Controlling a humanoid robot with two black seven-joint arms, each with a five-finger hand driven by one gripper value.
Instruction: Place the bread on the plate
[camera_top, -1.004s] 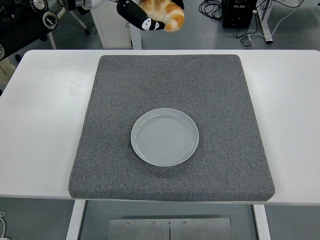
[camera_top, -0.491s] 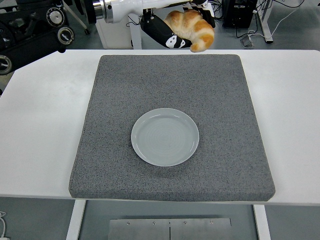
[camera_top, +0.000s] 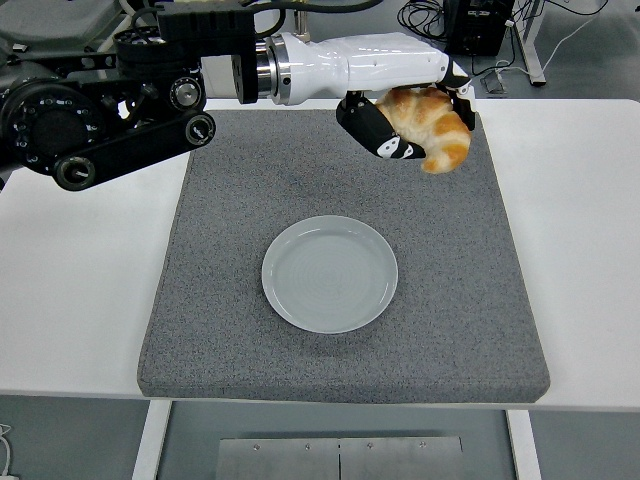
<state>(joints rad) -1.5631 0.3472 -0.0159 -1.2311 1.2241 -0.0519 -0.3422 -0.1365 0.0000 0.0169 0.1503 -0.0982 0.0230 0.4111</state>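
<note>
A golden croissant-shaped bread (camera_top: 432, 128) hangs in the air over the far right part of the grey mat (camera_top: 240, 190). My left hand (camera_top: 405, 118) is shut on it, black fingers curled around its left side. The arm, white forearm and black upper links, reaches in from the upper left. A pale grey round plate (camera_top: 329, 273) lies bare at the mat's middle, nearer to me and to the left of the bread. The right arm does not show.
The grey mat covers most of the white table (camera_top: 75, 260). Beyond the table's far edge stand a dark box (camera_top: 480, 25) and cables on the floor.
My left arm has swung in from the far left, carrying the bread rightward and toward me, from beyond the table's far edge to above the mat.
</note>
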